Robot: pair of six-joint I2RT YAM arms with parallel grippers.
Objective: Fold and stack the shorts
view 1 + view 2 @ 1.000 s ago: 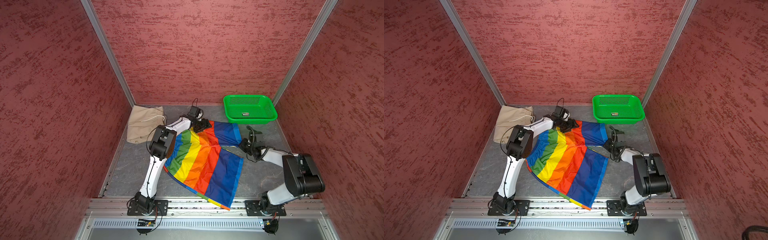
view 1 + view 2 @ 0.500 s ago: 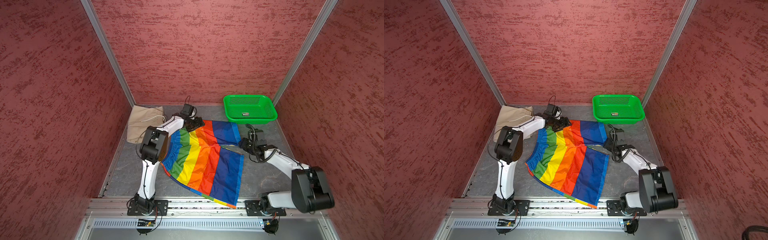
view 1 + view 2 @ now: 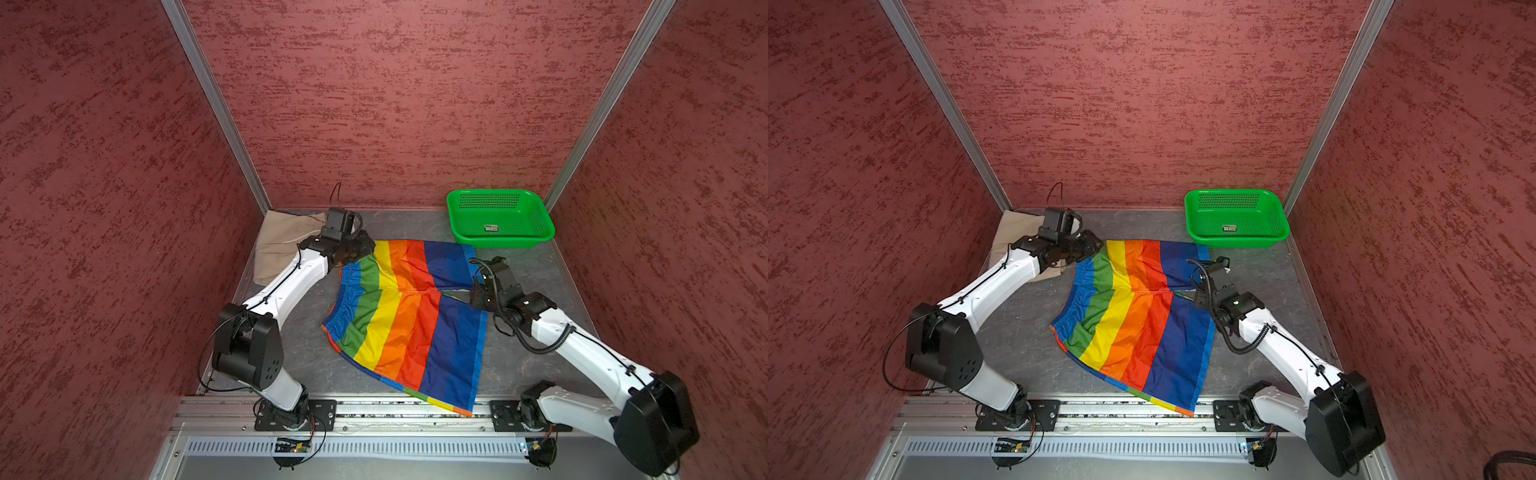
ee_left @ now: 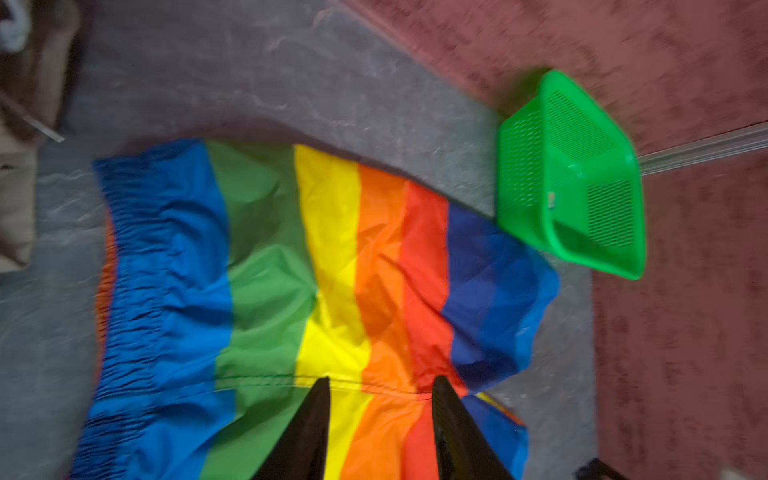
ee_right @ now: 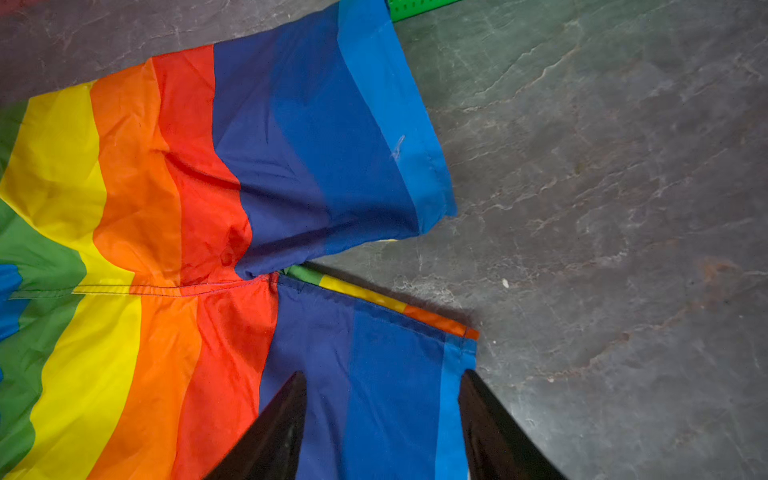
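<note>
Rainbow shorts (image 3: 399,316) spread flat mid-table (image 3: 536,286), beige shorts (image 3: 276,245) in the far-left corner, partly behind the left arm; left gripper (image 4: 380,386) open at the rainbow pair's far-left corner, right gripper (image 5: 382,382) open over its blue leg, neither gripping cloth.

The shiny rainbow-striped shorts (image 3: 407,316) run in bands of blue, green, yellow, orange, red, navy and light blue, with an orange edge at the gathered waist. The plain cotton shorts (image 3: 274,249) are beige, and the perforated plastic basket (image 3: 500,242) is bright green. The stone-look bench (image 3: 307,340) is grey with pale veining; the textured walls (image 3: 395,104) are mottled red.
</note>
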